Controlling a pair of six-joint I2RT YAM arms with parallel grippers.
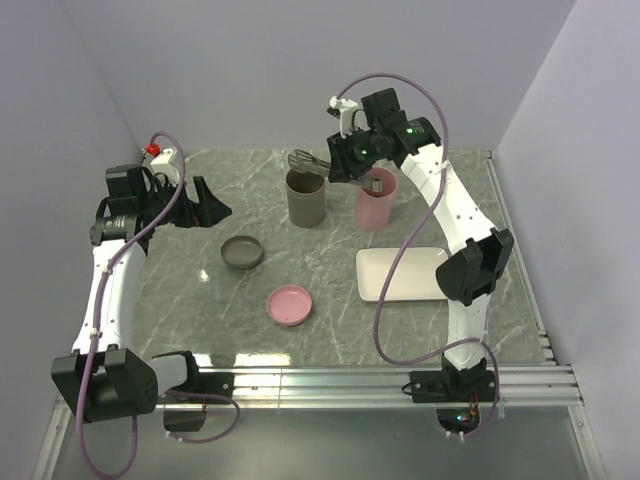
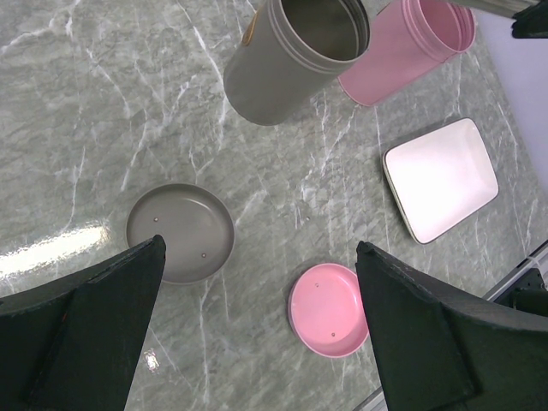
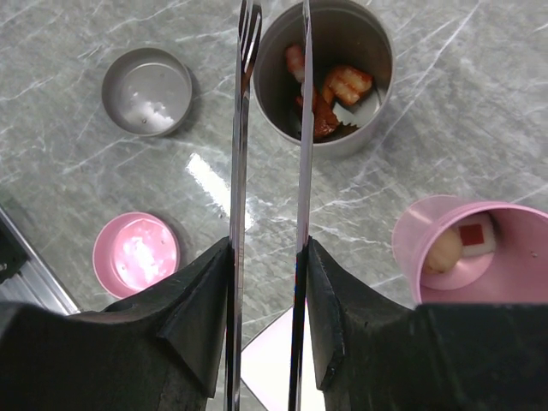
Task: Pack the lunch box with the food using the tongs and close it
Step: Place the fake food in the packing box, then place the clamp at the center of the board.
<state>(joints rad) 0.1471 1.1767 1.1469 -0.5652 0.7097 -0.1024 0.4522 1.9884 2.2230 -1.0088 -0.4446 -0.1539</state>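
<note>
My right gripper (image 3: 268, 248) is easing open on the grey metal tongs (image 3: 238, 128); its two fingers press the tongs' thin arms, which stand slightly apart. The tong tips hang empty over the open grey lunch box cylinder (image 3: 377, 111), which holds red-orange shrimp (image 3: 347, 83) and orange fried bits. To the right, the open pink cylinder (image 3: 514, 257) contains a pale ball (image 3: 441, 253) and a red-centred sushi roll (image 3: 473, 235). In the top view the tongs (image 1: 303, 160) reach over the grey cylinder (image 1: 305, 198). My left gripper (image 2: 259, 248) is open and empty above the table at the left.
A grey lid (image 1: 242, 252) and a pink lid (image 1: 289, 304) lie upside down on the marble table in front of the cylinders. A white rectangular tray (image 1: 402, 273) sits at the right. The pink cylinder (image 1: 376, 200) stands beside the grey one.
</note>
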